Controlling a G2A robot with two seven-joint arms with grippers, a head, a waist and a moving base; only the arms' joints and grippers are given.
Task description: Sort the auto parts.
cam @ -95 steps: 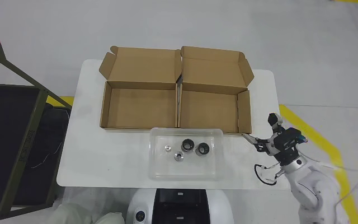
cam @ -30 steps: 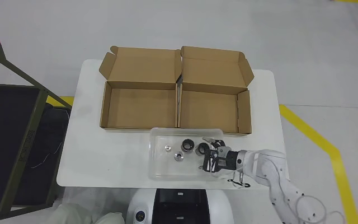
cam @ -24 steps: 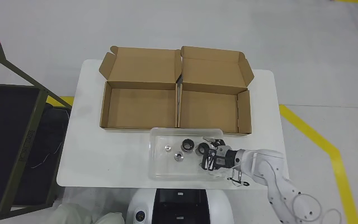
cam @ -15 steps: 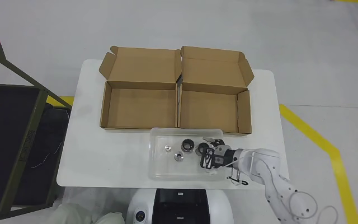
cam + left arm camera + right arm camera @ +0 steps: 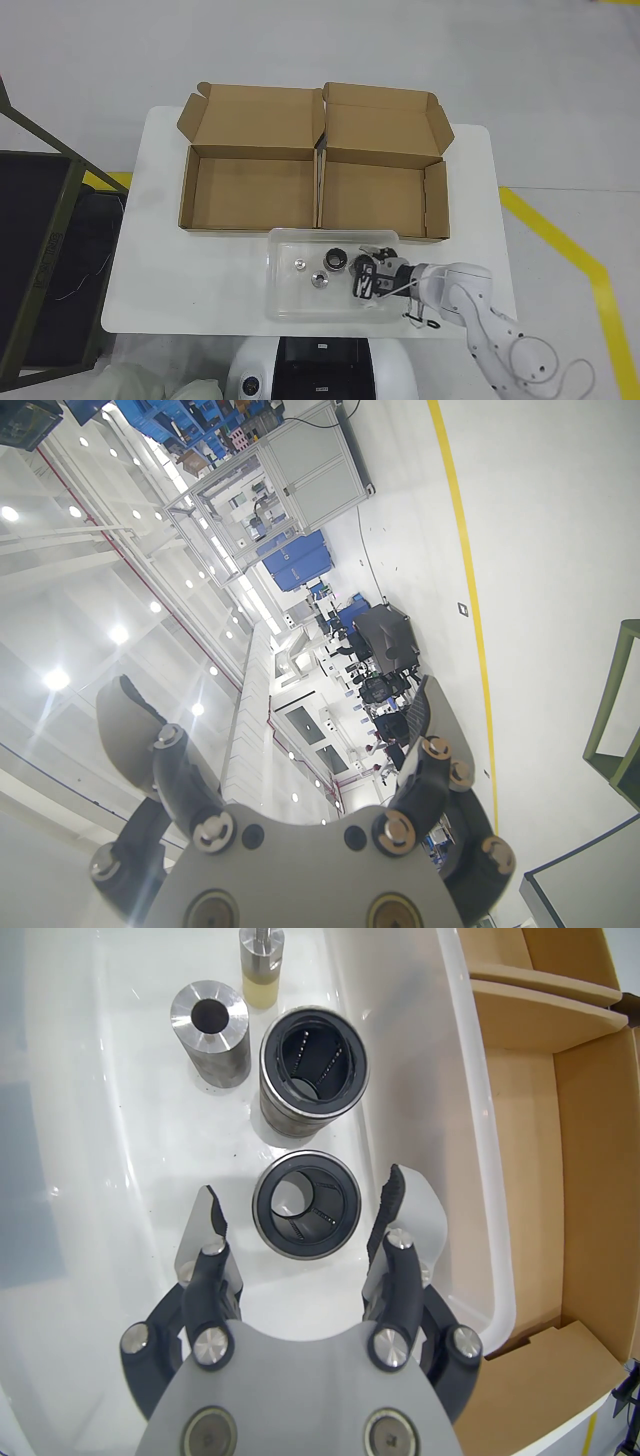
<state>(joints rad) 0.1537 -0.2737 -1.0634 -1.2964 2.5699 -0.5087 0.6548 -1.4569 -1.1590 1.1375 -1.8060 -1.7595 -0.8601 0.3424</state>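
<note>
Near the front edge of the worktop (image 5: 160,250): clear plastic tray (image 5: 285,305), long side running left to right. Holds four parts, all standing on end in a rough row. From the left: small steel stud (image 5: 261,965), steel cylinder (image 5: 212,1045) with a dark bore, then left bearing (image 5: 314,1070) and right bearing (image 5: 320,1228), both black-rimmed and hollow. Cylinder and left bearing just beside each other; right bearing a little apart from them, close to the tray's far wall.

Just beyond the tray, on its far side: left box (image 5: 250,190) and right box (image 5: 375,195), cardboard, side by side and touching, lids folded back toward the far edge.

Down inside the right part of the tray: right tool (image 5: 302,1200), jaws spread, one finger on either side of the right bearing, neither pad seen touching it. Away from the worktop: left tool (image 5: 272,700), jaws also wide apart, gripping nothing, aimed out into the hall.

Compared with 3.2 s ago: right tool no longer over the worktop's right edge but in over the tray, bracketing the bearing. Over the last second, shifted slightly left. Parts, tray and boxes unmoved.
</note>
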